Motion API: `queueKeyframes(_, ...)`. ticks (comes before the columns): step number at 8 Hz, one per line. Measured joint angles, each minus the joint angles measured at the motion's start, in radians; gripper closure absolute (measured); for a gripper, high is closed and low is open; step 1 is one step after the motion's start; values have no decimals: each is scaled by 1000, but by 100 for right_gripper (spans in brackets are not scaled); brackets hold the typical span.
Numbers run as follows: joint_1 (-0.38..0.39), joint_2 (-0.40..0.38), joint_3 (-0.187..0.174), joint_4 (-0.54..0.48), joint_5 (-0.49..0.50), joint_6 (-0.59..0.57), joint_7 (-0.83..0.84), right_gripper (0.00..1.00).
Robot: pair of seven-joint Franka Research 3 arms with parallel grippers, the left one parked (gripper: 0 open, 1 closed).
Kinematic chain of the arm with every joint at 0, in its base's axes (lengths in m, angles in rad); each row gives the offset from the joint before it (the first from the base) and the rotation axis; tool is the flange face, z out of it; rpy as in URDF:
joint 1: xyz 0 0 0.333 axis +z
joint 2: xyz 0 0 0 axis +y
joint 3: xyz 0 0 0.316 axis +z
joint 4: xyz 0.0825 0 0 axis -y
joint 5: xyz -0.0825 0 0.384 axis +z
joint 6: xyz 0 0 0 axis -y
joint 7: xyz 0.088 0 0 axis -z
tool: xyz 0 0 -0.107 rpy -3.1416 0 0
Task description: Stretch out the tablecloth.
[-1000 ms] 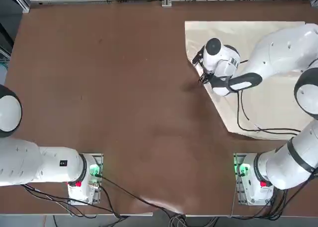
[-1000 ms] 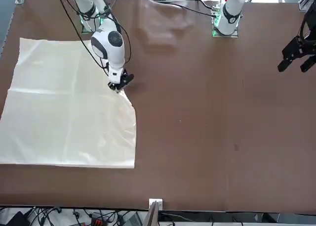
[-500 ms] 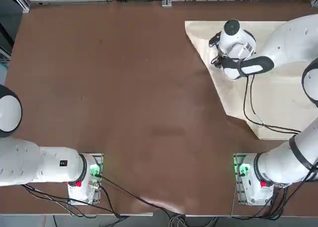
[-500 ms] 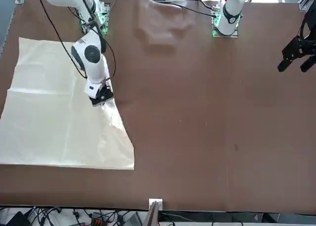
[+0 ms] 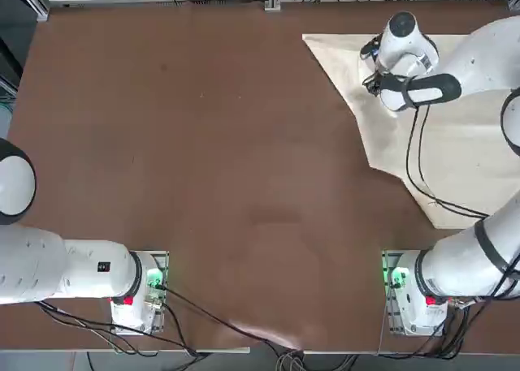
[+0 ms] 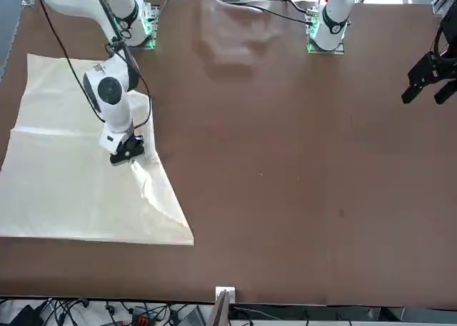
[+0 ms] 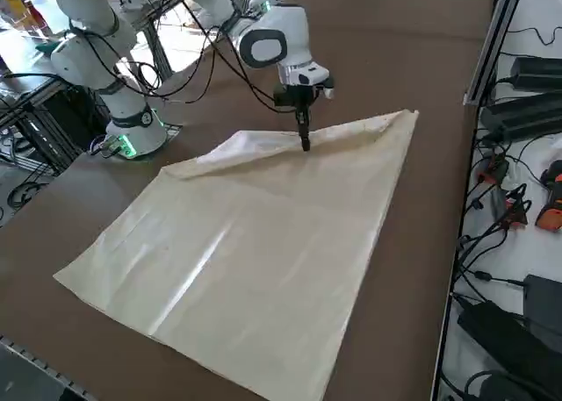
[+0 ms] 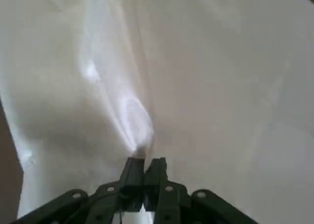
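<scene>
While the black two-finger right gripper [image 8: 145,160] is over the cloth's left part, its fingers are clamped on the thin cream-beige tablecloth [image 7: 272,252]. The cloth lies on the far right of the brown surface [image 5: 203,152], its long axis running side to side. Its far edge follows the surface's far edge; its folded left side slants rightward towards the robot.

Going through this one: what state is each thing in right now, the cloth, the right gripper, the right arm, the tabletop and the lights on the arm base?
Tablecloth: partly spread, its gripped edge pulled up and folded inward, creased
Right gripper: shut on the tablecloth's edge
Right arm: reaching out over the cloth
Tabletop: partly covered by the cloth
Base light: lit green
</scene>
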Motion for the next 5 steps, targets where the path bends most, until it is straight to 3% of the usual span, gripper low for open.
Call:
queueKeyframes(2,-56,53,0,50,0,7,-50,96)
queueKeyframes(3,-65,72,1,67,0,7,-54,82)
queueKeyframes(5,-73,90,1,86,0,7,-67,45)
